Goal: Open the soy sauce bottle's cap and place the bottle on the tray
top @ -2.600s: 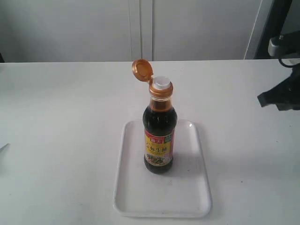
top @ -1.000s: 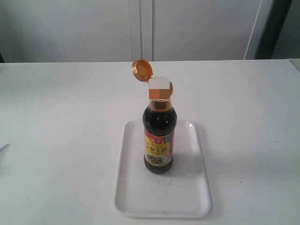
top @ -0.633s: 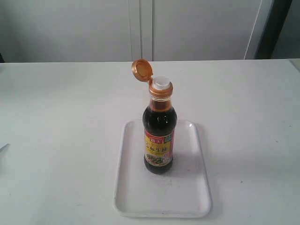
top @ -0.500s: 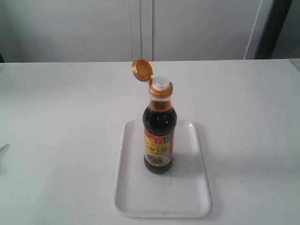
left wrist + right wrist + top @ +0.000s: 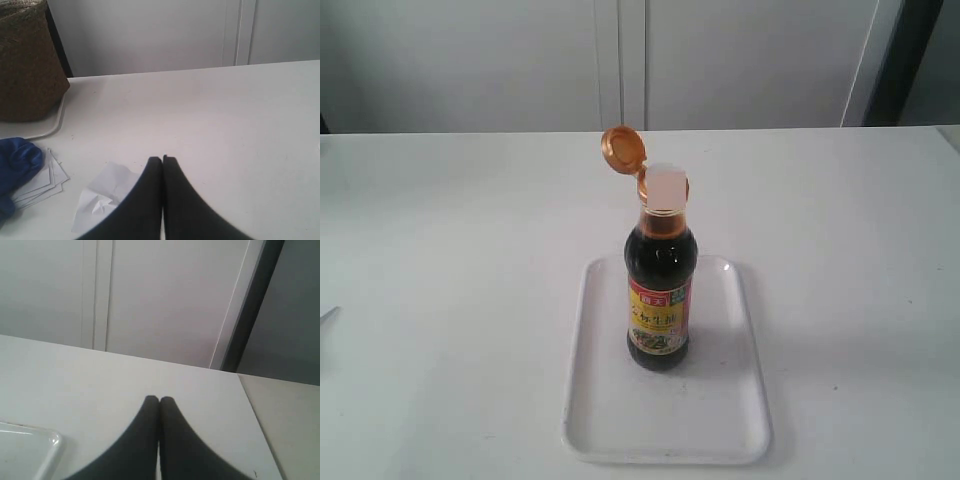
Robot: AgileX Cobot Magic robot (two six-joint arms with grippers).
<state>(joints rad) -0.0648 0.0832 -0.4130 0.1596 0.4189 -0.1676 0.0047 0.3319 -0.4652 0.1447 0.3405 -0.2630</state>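
The soy sauce bottle (image 5: 658,290) stands upright on the white tray (image 5: 712,420) in the exterior view. Its orange-gold cap (image 5: 622,147) is flipped open and hangs back from the collar, above the white spout. Neither arm shows in the exterior view. My left gripper (image 5: 162,159) is shut with nothing in it, over bare table far from the bottle. My right gripper (image 5: 159,400) is also shut and empty; a corner of the tray (image 5: 50,447) shows beside it in the right wrist view.
In the left wrist view a crumpled white paper (image 5: 102,195) lies beside the fingers. Flat paper sheets (image 5: 52,175), a blue cloth (image 5: 17,162) and a woven brown basket (image 5: 27,65) sit further off. A white wall backs the table.
The right arm, seen at the right edge 2.6 s ago, has withdrawn out of the exterior view. The bottle, its open cap and the tray have not moved.
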